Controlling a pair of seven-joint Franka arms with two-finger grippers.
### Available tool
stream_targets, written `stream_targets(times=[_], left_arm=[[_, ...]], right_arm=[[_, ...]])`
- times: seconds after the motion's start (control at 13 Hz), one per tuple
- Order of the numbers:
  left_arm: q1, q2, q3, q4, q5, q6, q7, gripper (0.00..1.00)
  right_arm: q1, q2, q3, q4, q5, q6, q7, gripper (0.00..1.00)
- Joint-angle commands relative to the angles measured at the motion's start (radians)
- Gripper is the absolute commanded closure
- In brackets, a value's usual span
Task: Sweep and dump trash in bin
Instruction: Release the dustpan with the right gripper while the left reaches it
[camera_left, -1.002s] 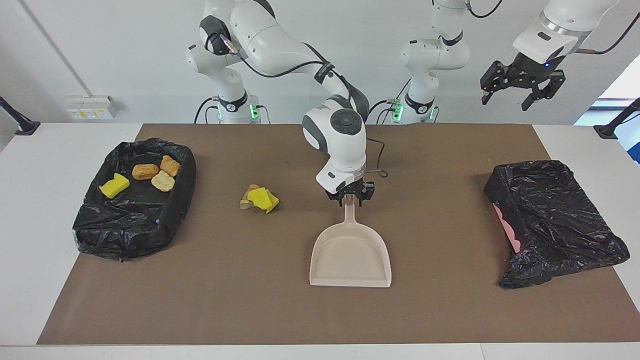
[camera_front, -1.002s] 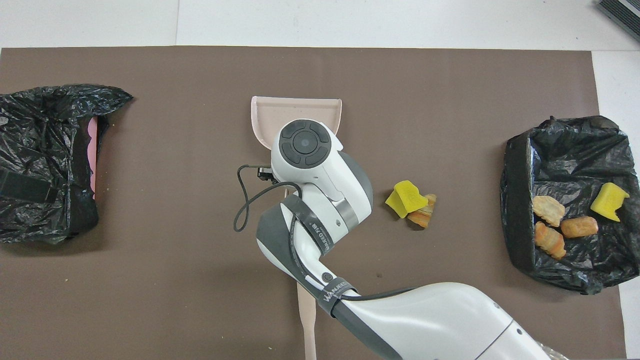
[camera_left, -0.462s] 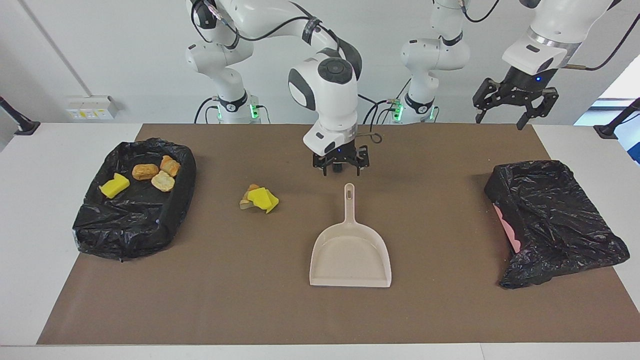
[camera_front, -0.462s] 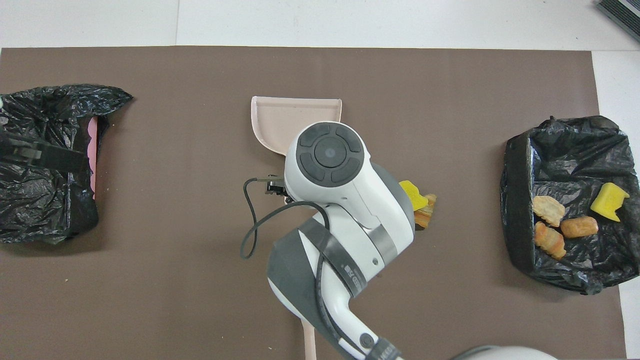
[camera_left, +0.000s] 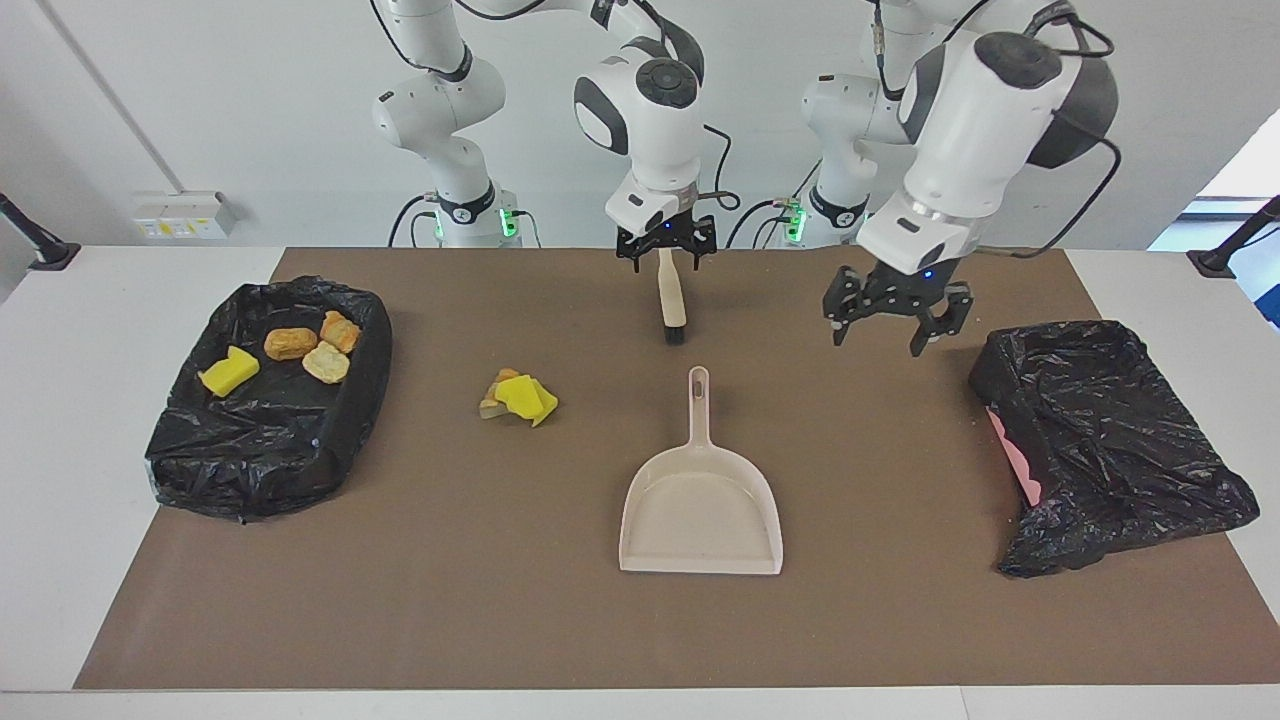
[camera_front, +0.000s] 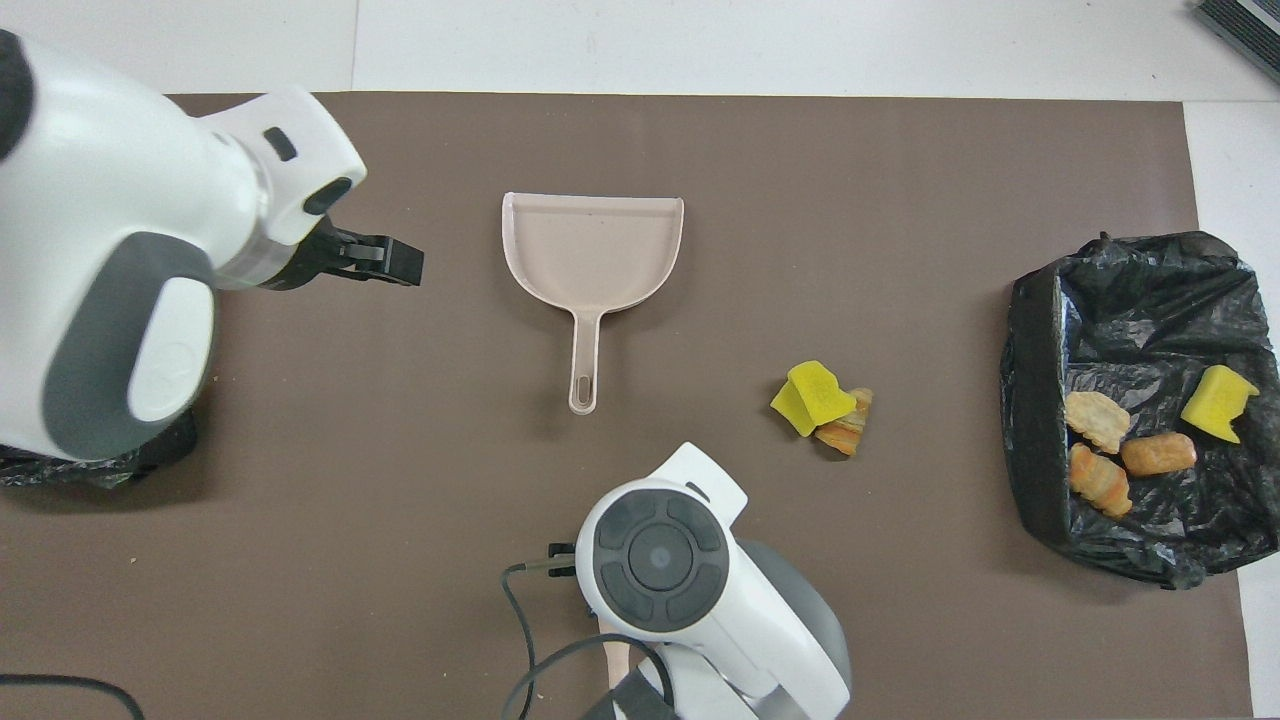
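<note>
Hovering over the brush (camera_left: 671, 305), your right gripper (camera_left: 664, 252) sat w/ fingers spread, empty; left gripper (camera_left: 893, 320) likewise open above the mat. Trash (camera_left: 517, 396) lay beside the dustpan (camera_left: 700, 505), more in the bin (camera_left: 268, 400).

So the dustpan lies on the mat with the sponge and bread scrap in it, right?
No: the dustpan is empty. The sponge and bread scrap sit on the mat beside it, toward the right arm's end, as the facing view shows.
</note>
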Motion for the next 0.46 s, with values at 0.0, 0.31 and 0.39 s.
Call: stream_targets(times=[0.0,0.31,0.39], left_arm=[[-0.081,0.053,0.018,-0.047,0.003,0.154,-0.054,0.00],[-0.178,0.190,0.018,-0.049,0.009,0.315,-0.269,0.00],[-0.190,0.200,0.018,-0.063,0.009,0.323,-0.272,0.00]], right_arm=[[0.038,-0.119,-0.002,-0.209,0.041,0.092,-0.004,0.00],[0.120,-0.136,-0.002,-0.307,0.059,0.145,0.017,0.00],[0.149,-0.136,-0.002,-0.332,0.086,0.185,0.031,0.00]])
